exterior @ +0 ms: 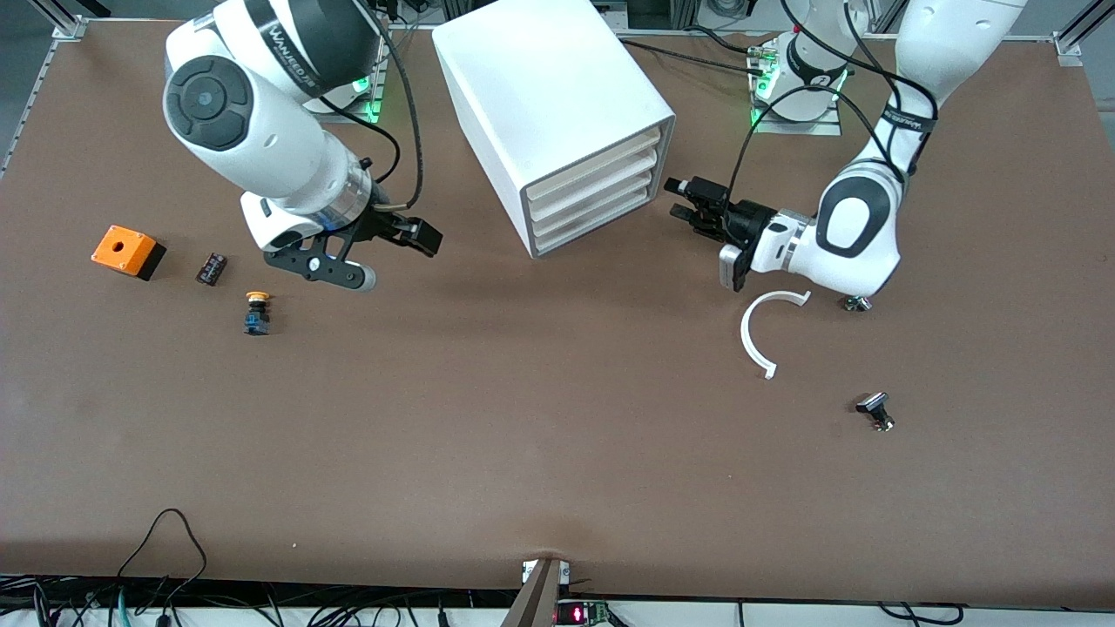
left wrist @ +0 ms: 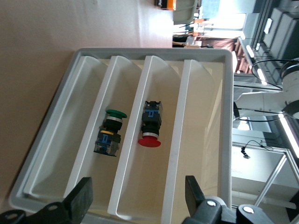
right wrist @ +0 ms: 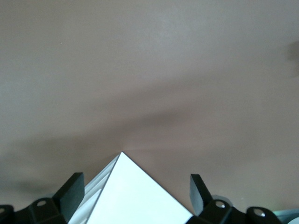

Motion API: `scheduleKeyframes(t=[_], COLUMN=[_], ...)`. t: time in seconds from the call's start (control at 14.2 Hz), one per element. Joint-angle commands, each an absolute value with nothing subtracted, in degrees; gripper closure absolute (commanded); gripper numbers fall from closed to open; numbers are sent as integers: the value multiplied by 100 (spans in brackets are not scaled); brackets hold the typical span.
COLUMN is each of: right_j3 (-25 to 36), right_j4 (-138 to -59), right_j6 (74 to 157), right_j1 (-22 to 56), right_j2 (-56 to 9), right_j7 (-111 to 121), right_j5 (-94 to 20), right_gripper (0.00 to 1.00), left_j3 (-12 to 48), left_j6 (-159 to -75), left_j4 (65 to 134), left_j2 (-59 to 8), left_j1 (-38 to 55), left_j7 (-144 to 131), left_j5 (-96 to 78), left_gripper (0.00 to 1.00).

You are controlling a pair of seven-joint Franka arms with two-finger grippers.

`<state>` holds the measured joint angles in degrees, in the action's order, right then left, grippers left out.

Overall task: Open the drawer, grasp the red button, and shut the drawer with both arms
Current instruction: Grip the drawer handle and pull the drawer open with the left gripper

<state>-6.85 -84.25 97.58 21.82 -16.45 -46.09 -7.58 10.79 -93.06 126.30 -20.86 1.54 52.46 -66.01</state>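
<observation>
Left gripper [left wrist: 138, 191], jaws open, faces the drawer [left wrist: 161, 84] holding the button [left wrist: 150, 126] ahead between them (light, rigid, probably best pinched across its body); right gripper [exterior: 388, 257], jaws open, waits over the table [exterior: 557, 435].

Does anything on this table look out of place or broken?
A white half-ring lies loose on the table toward the left arm's end, like a snapped-off piece. The cabinet sits skewed to the table edges. The left gripper and right gripper hover open beside it.
</observation>
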Motion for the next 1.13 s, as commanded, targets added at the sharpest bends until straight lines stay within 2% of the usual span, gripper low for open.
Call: scheduleKeyframes(t=[0.0, 0.35, 0.49, 0.57, 0.64, 0.78, 0.85, 1.06], right_j3=[-668, -659, -659, -659, -659, -659, -659, -659], right_j4=[-8235, -7928, -7919, -7919, -7919, -7849, -7753, -7559], right_j6=[9861, 9931, 9958, 9967, 9967, 9958, 9941, 9914], right_j1=[2407, 2663, 2672, 2681, 2681, 2681, 2707, 2777], right_j2=[-1793, -2100, -2109, -2118, -2136, -2162, -2232, -2355], right_j7=[-5044, -5563, -5563, -5563, -5563, -5616, -5738, -5932], right_j5=[-800, -756, -765, -765, -765, -765, -765, -765], right_gripper=[0, 0, 0, 0, 0, 0, 0, 0], left_j3=[1274, 1432, 1607, 1704, 1722, 1723, 1723, 1696], left_j6=[-9395, -9703, -9878, -10009, -10098, -10090, -10081, -10037], left_j4=[13025, 13358, 13526, 13570, 13570, 13570, 13570, 13535], left_j2=[-1995, -2302, -2417, -2417, -2417, -2417, -2417, -2417], left_j1=[184, 369, 369, 369, 369, 360, 352, 246], left_j7=[5790, 6555, 6906, 6986, 6987, 6987, 6944, 6900], left_j5=[-6908, -7363, -7689, -7786, -7805, -7796, -7796, -7726], left_gripper=[23, 24, 31, 38, 52, 92, 100, 100])
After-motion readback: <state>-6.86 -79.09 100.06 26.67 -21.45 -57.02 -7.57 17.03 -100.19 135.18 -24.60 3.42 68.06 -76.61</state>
